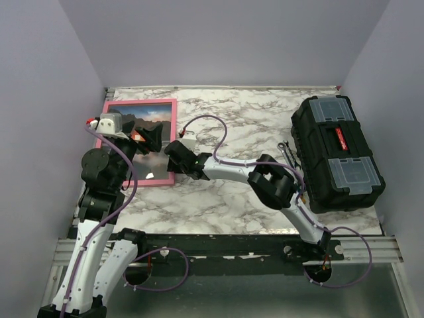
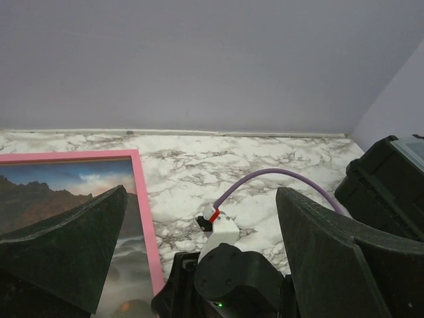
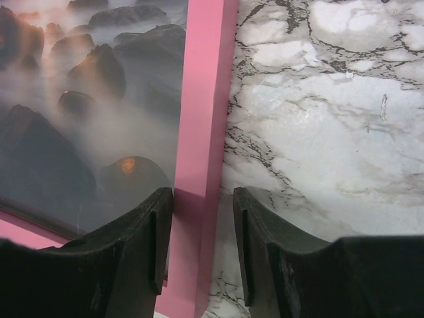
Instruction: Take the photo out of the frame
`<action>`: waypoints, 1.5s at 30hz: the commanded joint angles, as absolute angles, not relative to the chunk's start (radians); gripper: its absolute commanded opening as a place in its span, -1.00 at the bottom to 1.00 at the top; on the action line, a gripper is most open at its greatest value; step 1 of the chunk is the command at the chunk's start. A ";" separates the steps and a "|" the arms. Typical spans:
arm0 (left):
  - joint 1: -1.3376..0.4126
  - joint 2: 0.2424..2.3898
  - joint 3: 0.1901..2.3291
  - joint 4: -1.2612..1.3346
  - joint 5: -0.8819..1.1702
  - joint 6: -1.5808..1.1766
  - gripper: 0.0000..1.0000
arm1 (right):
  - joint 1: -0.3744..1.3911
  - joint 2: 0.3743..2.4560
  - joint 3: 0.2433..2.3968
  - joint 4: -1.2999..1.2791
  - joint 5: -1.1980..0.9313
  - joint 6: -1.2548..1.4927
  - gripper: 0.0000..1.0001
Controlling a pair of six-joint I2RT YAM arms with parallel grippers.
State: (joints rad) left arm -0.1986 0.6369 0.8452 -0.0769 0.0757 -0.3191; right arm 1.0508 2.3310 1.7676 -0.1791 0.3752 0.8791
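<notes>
The pink frame (image 1: 173,126) lies flat at the table's left with the photo (image 1: 142,114) face up inside it. My right gripper (image 1: 167,154) is low at the frame's right rail near its lower corner. In the right wrist view its jaws straddle the pink rail (image 3: 202,119). One finger (image 3: 142,225) is over the photo (image 3: 86,99) against the rail, and the other finger (image 3: 265,225) stands on the marble with a small gap, so the right gripper (image 3: 202,195) is open. My left gripper (image 2: 202,195) hangs wide open and empty above the frame (image 2: 142,199), just behind the right wrist.
A black toolbox (image 1: 336,152) fills the right side of the table, with a small dark metal piece (image 1: 286,151) beside it. Walls close off the back and both sides. The right arm's purple cable (image 1: 218,136) arcs over the marble in the middle.
</notes>
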 commanded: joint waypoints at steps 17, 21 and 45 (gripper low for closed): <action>-0.208 0.719 0.884 -0.105 0.030 -0.396 0.90 | 1.053 2.271 1.647 -0.146 0.429 0.797 -0.99; -0.216 0.856 0.949 -0.202 0.028 -0.449 0.88 | 1.052 2.139 1.460 -0.040 0.427 0.777 -0.99; -0.285 1.578 1.219 -0.402 0.393 -0.640 0.24 | 1.043 1.719 1.051 0.164 0.459 0.663 -0.99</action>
